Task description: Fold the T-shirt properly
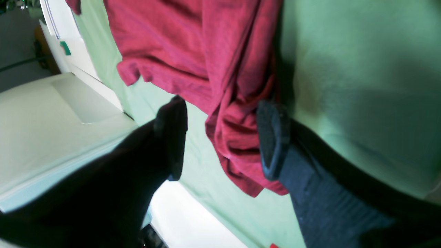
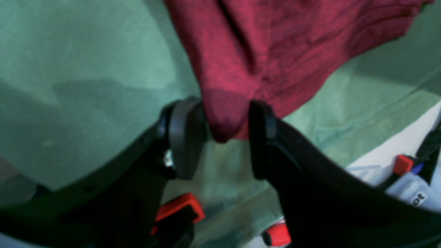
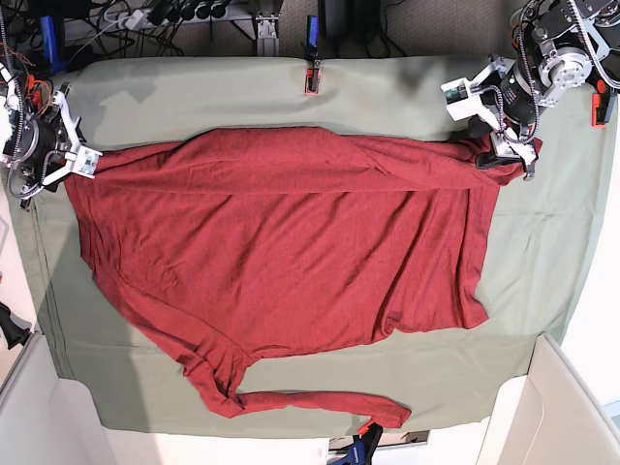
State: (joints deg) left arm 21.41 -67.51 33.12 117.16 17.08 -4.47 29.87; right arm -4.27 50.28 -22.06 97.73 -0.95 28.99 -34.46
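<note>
T-shirt (image 3: 281, 252) lies spread flat across the middle of the surface (image 3: 552, 252), which is covered by a sage-green cloth (image 3: 387, 92); one long sleeve (image 3: 310, 399) trails along the shirt's near edge, toward the front rim of the cloth. Left gripper (image 1: 224, 137) sits at the shirt's far corner on the base view's right. Its jaws stand well apart, with a bunched, wrinkled fold of red fabric hanging between them; the fabric touches or nearly touches one finger (image 1: 272, 137) and is clear of the other (image 1: 172, 137), so the jaws are not clamped. Right gripper (image 2: 227, 137) sits at the shirt's opposite far corner, on the base view's left. A rounded tip of red cloth fills the gap between its two pads (image 2: 184, 137); whether the jaws actually pinch it, I cannot tell, as the wrist view is blurred. No containers on the surface. A red-and-black clamp (image 3: 313, 70) holds the cloth at the far edge beyond the shirt. Both arms are low at the far side of the surface, wrists angled down toward the shirt's upper hem, one at each end of it.
</note>
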